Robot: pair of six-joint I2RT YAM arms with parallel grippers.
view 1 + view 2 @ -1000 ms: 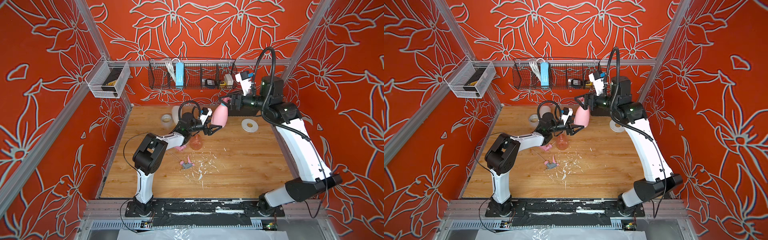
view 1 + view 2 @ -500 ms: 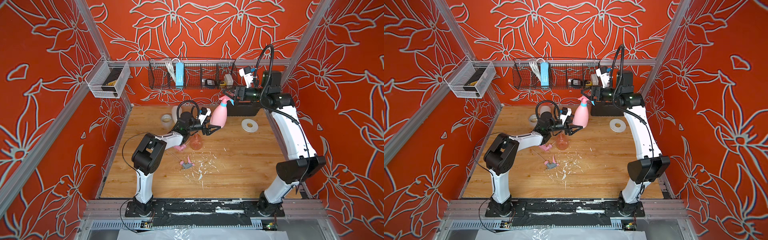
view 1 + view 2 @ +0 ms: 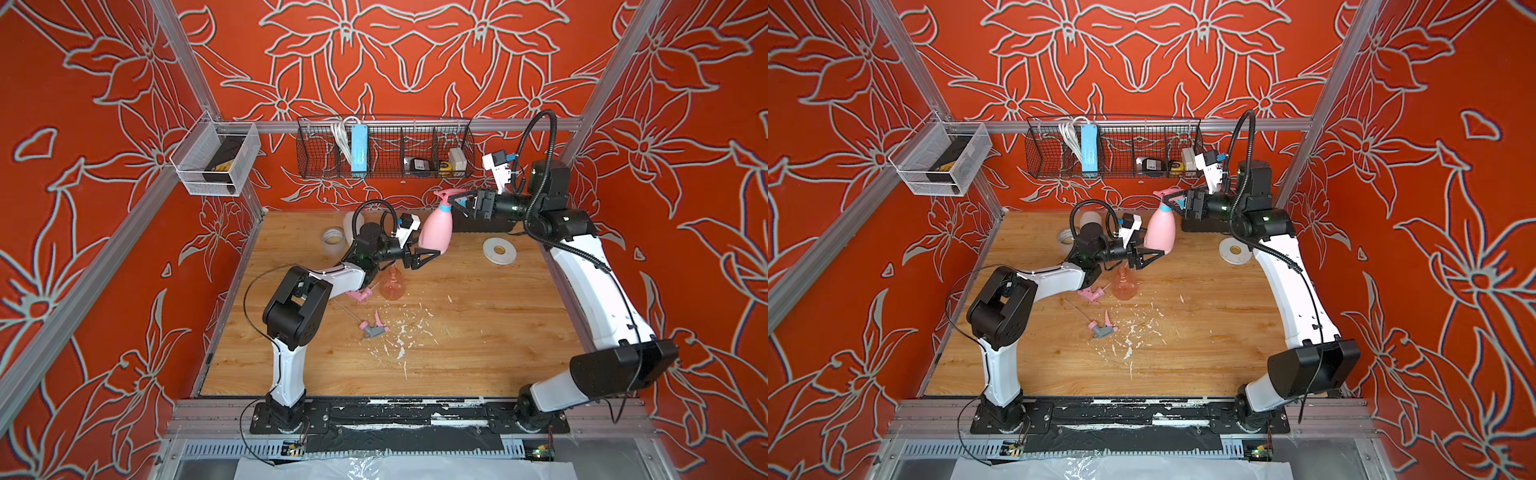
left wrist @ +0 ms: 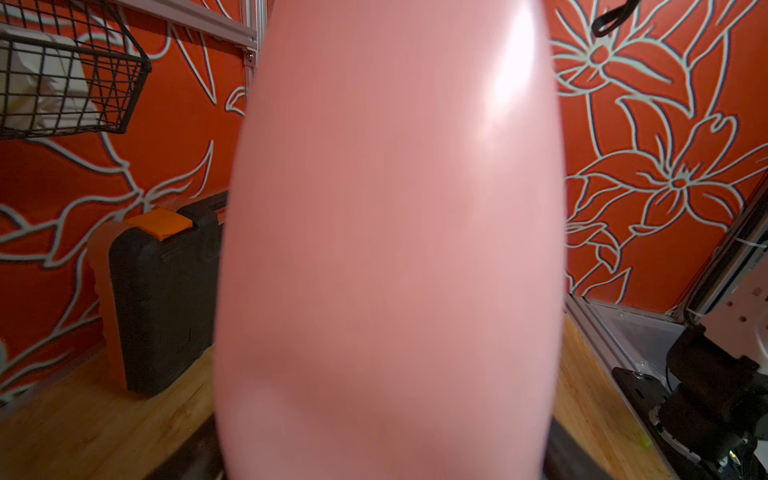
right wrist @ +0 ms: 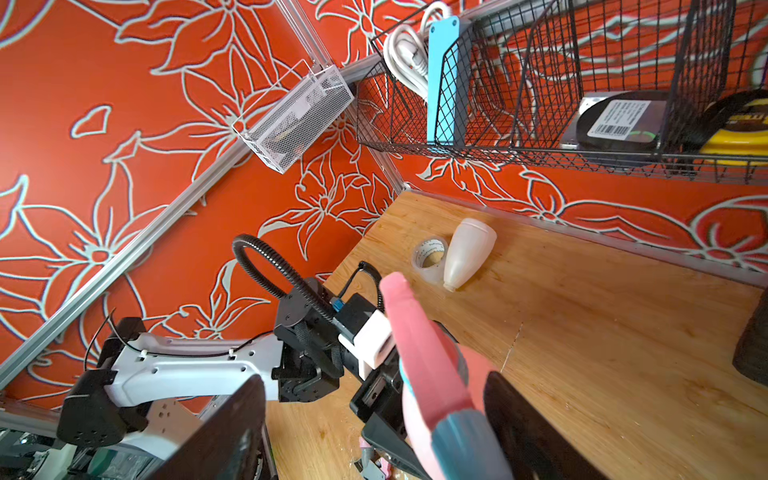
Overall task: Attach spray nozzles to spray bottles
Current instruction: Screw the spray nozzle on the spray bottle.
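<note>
"Pink bottle [image 3: 436, 228], where is it?" my helper asks.

"In both top views it is upright, held over the back part of the wooden table [image 3: 478, 332]. My left gripper [image 3: 423, 256] pinches its fat belly. The pink-and-blue nozzle [image 3: 446, 198] sits on its neck, and my right gripper [image 3: 460, 202] is spread wide around that nozzle. The orange bottle [image 3: 1124, 286], the all-pink nozzle [image 3: 1090, 295] and the pink-and-grey nozzle [image 3: 1102, 330] are down on the table."

"And your left wrist camera?"

"Just pink belly, very close, with a black case [image 4: 162, 299] behind."

"Right wrist?"

"The nozzle is between my fingers [image 5: 237, 419], not squeezed. The cream bottle [image 5: 467, 253] lies by a clear tape roll [image 5: 430, 252]."

"How do you do this well?"

"I think: keep the bottle steady, close on the blue ring, and twist straight so it does not go on crooked. I cannot tell if it is tight yet."

"Any words to read?"

"A barcode sticker [image 5: 611, 118] in the wire basket [image 5: 519, 153], too small to read."
</note>
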